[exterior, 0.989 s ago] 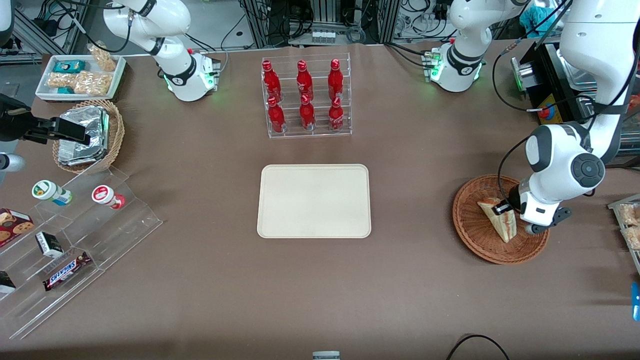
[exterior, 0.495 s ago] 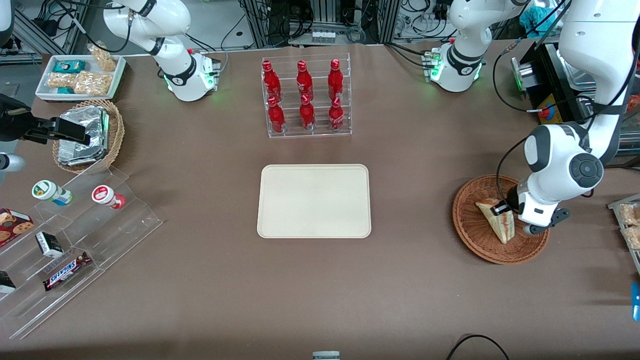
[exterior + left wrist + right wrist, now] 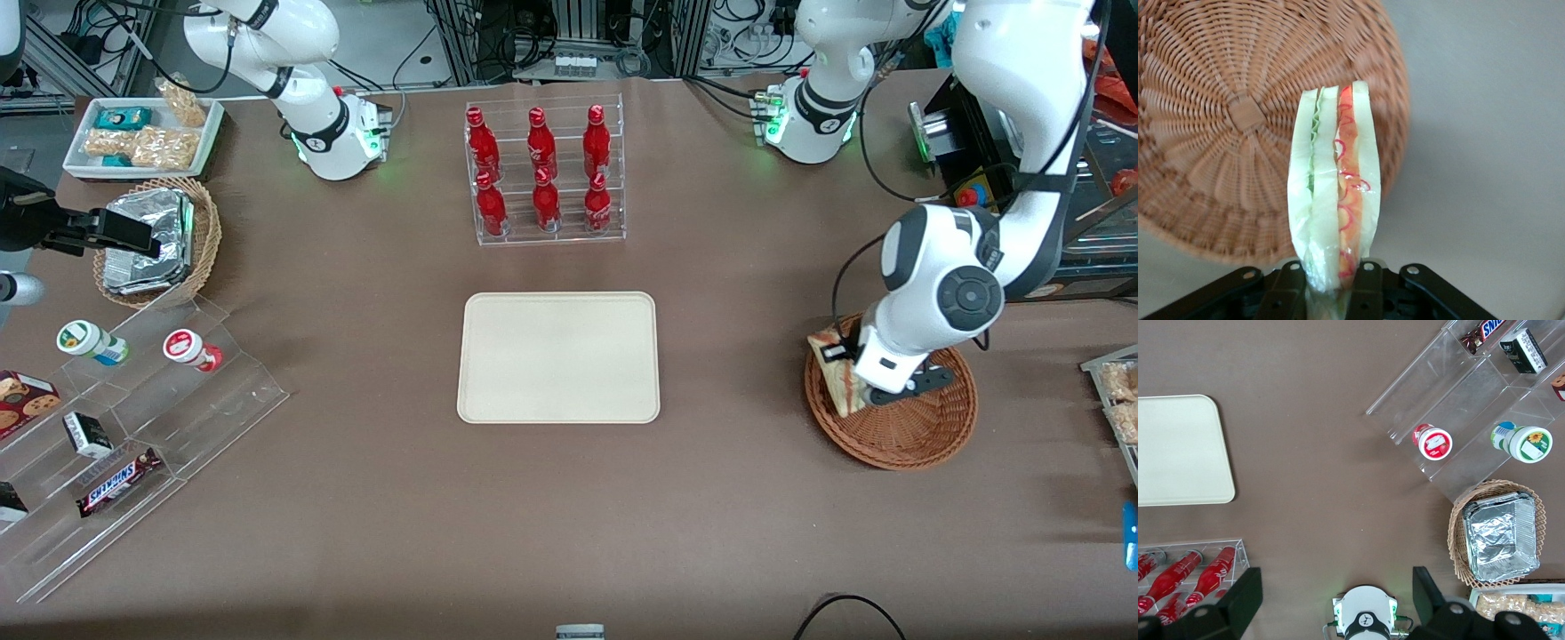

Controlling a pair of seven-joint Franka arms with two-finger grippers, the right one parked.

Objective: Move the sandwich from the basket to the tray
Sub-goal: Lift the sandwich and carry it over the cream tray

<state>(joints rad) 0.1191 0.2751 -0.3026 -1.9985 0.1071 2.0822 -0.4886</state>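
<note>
Across the whole scene runs a brown paper-covered table [image 3: 356, 498], with cables and metal racks past its edge. Landmark is the flat cream-beige rectangular tray [image 3: 558, 357], sitting bare mid-table. Well off toward the working arm's end sits the wide reddish-brown wicker basket [image 3: 925, 436]. Over the basket's tray-side rim, the left gripper [image 3: 840, 356] is clamped on the wrapped triangular white-bread sandwich [image 3: 1335, 180], lifted clear of the weave.

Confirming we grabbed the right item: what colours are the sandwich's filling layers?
Green and red-pink between white bread, on the clear-wrapped triangular sandwich in the hand; clearest in the left wrist view.
</note>
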